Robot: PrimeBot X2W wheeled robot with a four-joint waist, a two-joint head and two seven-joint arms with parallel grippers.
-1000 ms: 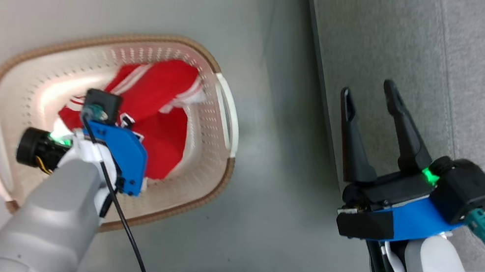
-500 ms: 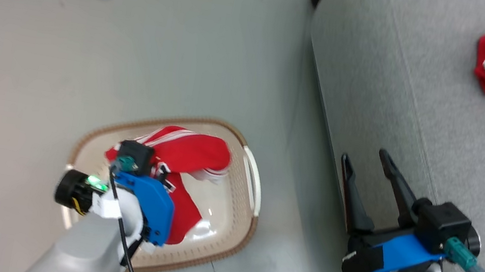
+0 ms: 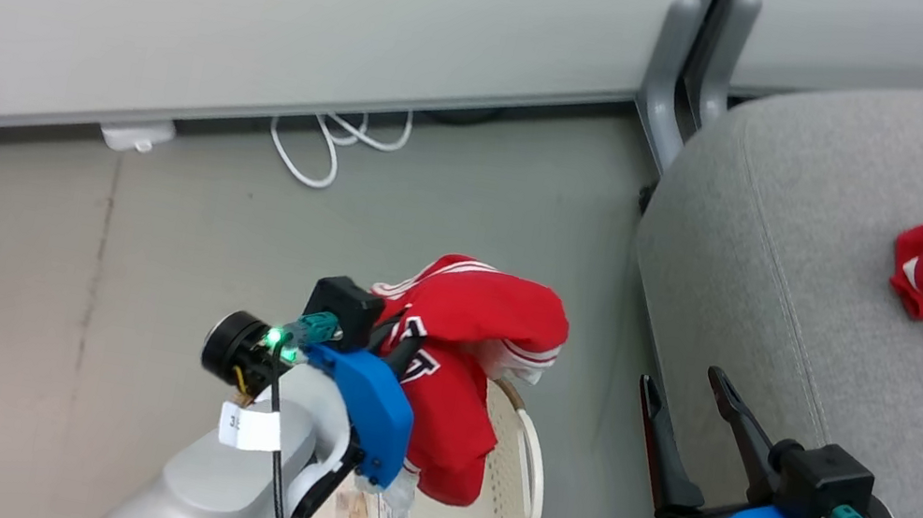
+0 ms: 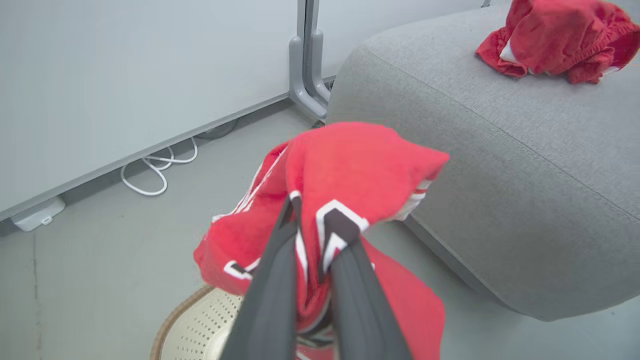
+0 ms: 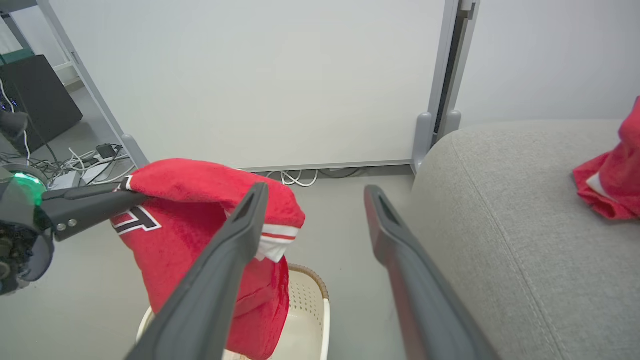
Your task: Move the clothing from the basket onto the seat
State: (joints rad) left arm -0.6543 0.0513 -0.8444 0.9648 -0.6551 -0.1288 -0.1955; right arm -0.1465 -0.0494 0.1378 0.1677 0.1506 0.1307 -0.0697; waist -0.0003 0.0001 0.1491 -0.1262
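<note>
Pale grey shells on both forearms, and the left forearm [image 3: 210, 500] wears a small white label [image 3: 245, 427] with dark digits. Each wrist carries a bright blue plate [image 3: 372, 414] and a black camera block [image 3: 344, 307] with a teal plug [image 3: 313, 330] and a thin black cable [image 3: 277, 483]. A green light [image 3: 277, 338] glows at the left wrist. The left gripper [image 4: 317, 212] and right gripper [image 3: 682, 381] have long, dark, tapering fingers [image 5: 400, 260], and two silver screws [image 5: 61, 227] dot one left finger.

Soft cloth jersey [image 3: 482, 312], perforated plastic basket [image 3: 494, 514]

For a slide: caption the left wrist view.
Left gripper holds the red jersey above the basket, beside the grey seat.
</note>
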